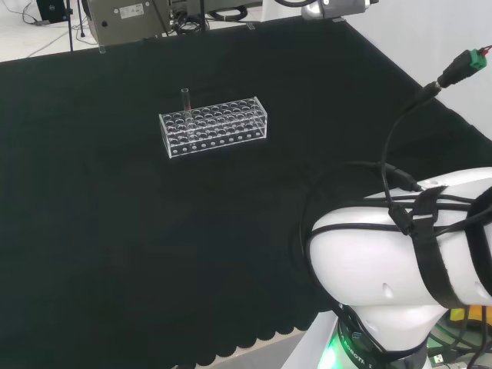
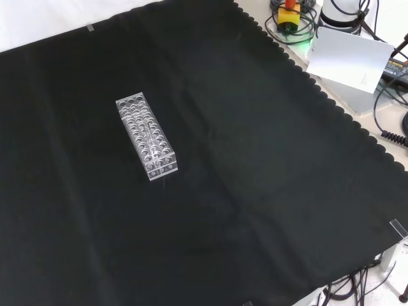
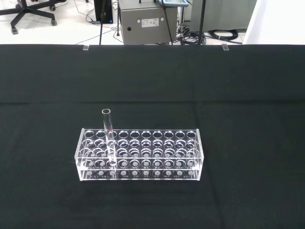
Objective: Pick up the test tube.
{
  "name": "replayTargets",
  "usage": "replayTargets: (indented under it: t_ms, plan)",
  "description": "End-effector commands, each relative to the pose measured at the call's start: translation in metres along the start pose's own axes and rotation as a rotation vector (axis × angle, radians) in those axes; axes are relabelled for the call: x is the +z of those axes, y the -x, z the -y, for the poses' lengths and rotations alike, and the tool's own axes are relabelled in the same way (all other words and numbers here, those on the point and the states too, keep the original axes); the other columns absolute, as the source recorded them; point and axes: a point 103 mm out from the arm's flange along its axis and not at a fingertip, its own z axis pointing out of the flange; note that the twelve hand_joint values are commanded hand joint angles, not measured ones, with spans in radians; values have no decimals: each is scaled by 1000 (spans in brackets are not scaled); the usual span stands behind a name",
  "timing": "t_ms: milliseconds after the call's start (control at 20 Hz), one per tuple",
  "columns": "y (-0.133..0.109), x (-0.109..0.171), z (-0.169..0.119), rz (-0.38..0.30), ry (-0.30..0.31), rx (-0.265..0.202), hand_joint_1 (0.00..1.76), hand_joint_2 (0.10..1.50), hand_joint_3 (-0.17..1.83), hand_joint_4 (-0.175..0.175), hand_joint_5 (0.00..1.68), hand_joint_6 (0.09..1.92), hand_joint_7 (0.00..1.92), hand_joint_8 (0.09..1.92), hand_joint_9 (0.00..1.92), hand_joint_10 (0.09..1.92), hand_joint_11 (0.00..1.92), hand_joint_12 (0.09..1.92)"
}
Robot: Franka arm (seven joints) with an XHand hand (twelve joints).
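Observation:
One clear glass test tube [image 1: 184,104] stands upright in a clear plastic rack [image 1: 214,127] with many round holes. In the head view the tube sits at the rack's left end, in its far row, and pokes well above the top plate. The wrist view faces the rack [image 3: 140,155] from some way off, with the test tube [image 3: 107,136] near one end of it. In the front view the rack [image 2: 146,136] lies left of the cloth's middle, and I cannot make out the tube there.
The arm's white links [image 1: 400,261] with black cables stand at the head view's lower right. A grey machine [image 3: 147,21] stands beyond the cloth's far edge. A white box [image 2: 349,56] and cables lie off the cloth's scalloped edge in the front view.

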Motion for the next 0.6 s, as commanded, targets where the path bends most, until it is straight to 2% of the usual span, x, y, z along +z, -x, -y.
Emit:
replayTargets:
  t_ms: [50, 150, 450, 600]
  plan:
    - [-1, 1, -3, 9, 1, -4, 521, 783, 506, -51, 76, 177, 0, 525, 0, 690, 0, 1406]
    - [-3, 4, -13, 8, -10, -34, 517, 835, 402, -52, 106, 96, 0, 509, 0, 683, 0, 1427]
    - [-12, 18, -34, -5, -5, -51, 521, 859, 351, -53, 123, 87, 0, 511, 0, 689, 0, 1438]
    - [-14, 26, -50, -21, -33, -63, 526, 867, 331, -57, 139, 87, 0, 564, 0, 746, 0, 1461]
